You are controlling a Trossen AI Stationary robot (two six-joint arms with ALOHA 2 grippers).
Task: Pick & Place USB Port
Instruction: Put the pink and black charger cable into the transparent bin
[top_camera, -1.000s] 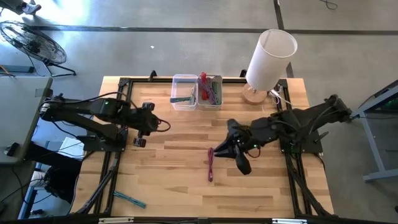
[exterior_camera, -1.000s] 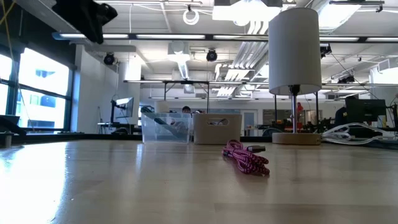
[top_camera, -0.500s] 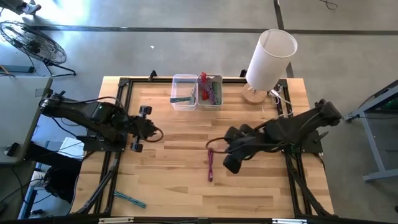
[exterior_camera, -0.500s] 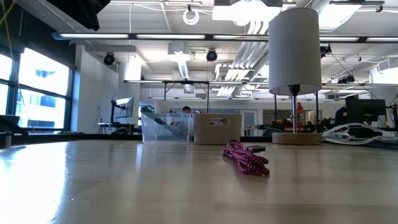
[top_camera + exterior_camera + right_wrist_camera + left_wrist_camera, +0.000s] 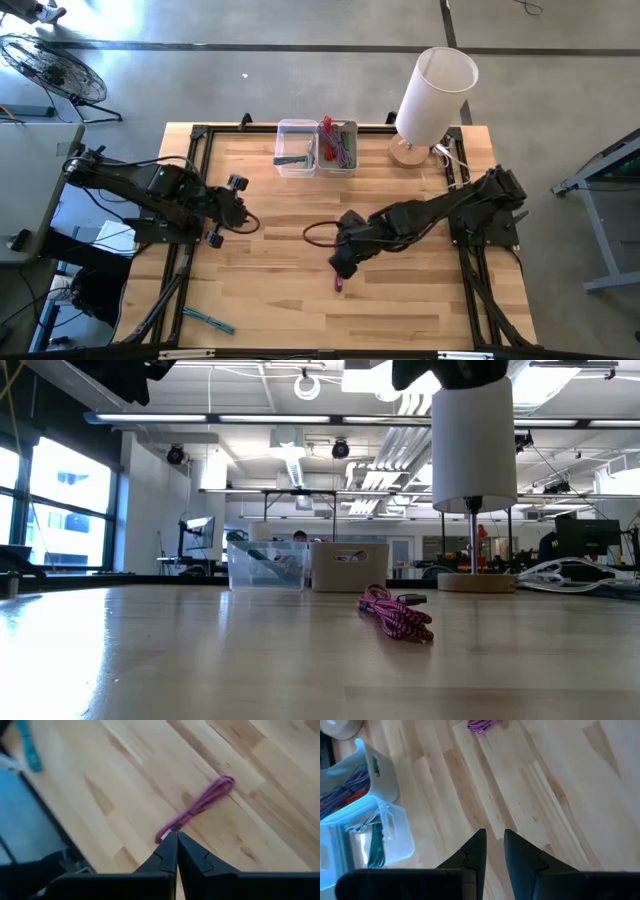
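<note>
The pink braided USB cable lies bundled in the middle of the table; only its near end shows in the high view. My right gripper hangs over it, well above the table, with its fingers shut. The right wrist view looks down on the cable, whose plug end is just past the fingertips. My left gripper waits at the table's left side, its fingers a narrow gap apart; the cable shows far ahead of it.
A clear bin and a grey bin, both holding cables, stand at the far edge. A white lamp stands at the far right corner. A teal cable lies near the near left corner. Bare wood surrounds the pink cable.
My right gripper has come down and turned and now stands over the pink cable. My left gripper has drawn back a little toward the left and near edge. The cable has not moved.
</note>
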